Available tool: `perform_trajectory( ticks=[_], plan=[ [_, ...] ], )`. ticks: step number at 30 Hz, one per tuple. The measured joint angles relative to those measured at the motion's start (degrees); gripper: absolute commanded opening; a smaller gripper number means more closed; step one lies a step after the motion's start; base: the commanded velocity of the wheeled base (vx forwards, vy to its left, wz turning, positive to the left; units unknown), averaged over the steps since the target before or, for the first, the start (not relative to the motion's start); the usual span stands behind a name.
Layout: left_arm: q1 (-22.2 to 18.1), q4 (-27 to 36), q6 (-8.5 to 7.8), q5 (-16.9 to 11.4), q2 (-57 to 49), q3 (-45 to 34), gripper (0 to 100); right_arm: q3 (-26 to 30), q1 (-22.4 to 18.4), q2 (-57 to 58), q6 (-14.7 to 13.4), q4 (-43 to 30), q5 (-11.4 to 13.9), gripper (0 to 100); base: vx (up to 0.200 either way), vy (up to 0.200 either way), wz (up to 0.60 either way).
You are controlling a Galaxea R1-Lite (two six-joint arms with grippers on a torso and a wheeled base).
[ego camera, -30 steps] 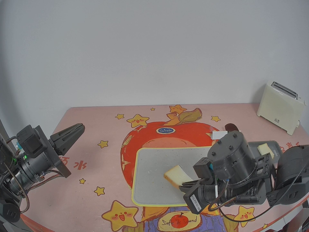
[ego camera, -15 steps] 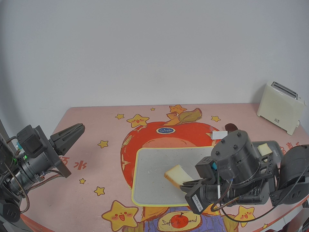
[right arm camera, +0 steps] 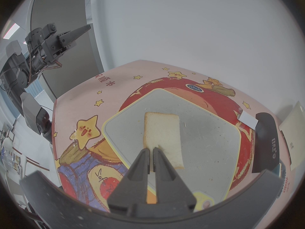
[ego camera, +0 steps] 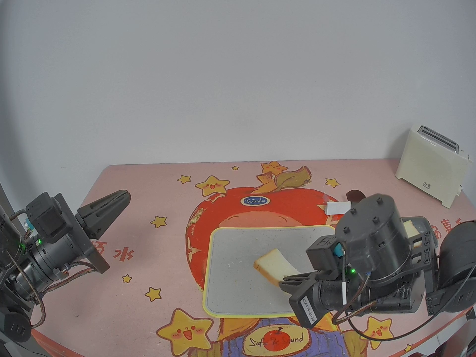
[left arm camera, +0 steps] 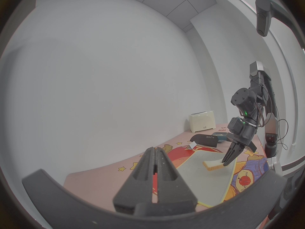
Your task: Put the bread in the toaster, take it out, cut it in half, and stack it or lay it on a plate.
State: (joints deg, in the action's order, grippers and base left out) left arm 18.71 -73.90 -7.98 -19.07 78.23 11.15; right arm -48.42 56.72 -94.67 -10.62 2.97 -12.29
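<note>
Where bread (ego camera: 272,265) sits: on cutting mat (ego camera: 233,264), one edge raised.
Right gripper (right arm camera: 152,153): clamped on that edge.
Left gripper (left arm camera: 154,150): closed, empty, well off mat.
Handling: likely light, soft; pinch crust gently.

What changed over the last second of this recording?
The right gripper, shut on the bread slice, rose slightly and lifted the slice's gripped edge a little higher above the cutting mat. The left gripper and the toaster stayed put.
</note>
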Motion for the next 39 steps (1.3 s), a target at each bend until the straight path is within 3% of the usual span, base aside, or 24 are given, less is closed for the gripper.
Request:
perform_trajectory(
  ticks=[18, 21, 24, 30, 39],
  plan=[
    [0.0, 0.0, 0.05, 0.0, 0.2, -0.1, 0, -0.2, -0.6, 2.5, -0.3, 0.1, -8.4, 0, 0.0, 0.0, 0.0],
    [0.0, 0.0, 0.07, 0.0, 0.2, -0.1, 0, -0.2, -1.1, 2.9, -0.2, 0.1, -8.6, 0, 0.0, 0.0, 0.0],
    [0.0, 0.0, 0.05, 0.0, 0.2, -0.1, 0, -0.2, -2.2, 3.1, -0.2, 0.0, -8.6, 0, 0.0, 0.0, 0.0],
    [0.0, 0.0, -0.06, 0.1, 0.2, -0.1, 0, -0.2, -5.5, 3.6, 0.0, 0.0, -11.5, 0, 0.0, 0.0, 0.0],
    [0.0, 0.0, -0.02, 0.1, 0.2, -0.4, 0, -0.5, -9.4, 5.0, 0.4, -0.3, -13.5, 0, 0.0, 0.0, 0.0]
  ],
)
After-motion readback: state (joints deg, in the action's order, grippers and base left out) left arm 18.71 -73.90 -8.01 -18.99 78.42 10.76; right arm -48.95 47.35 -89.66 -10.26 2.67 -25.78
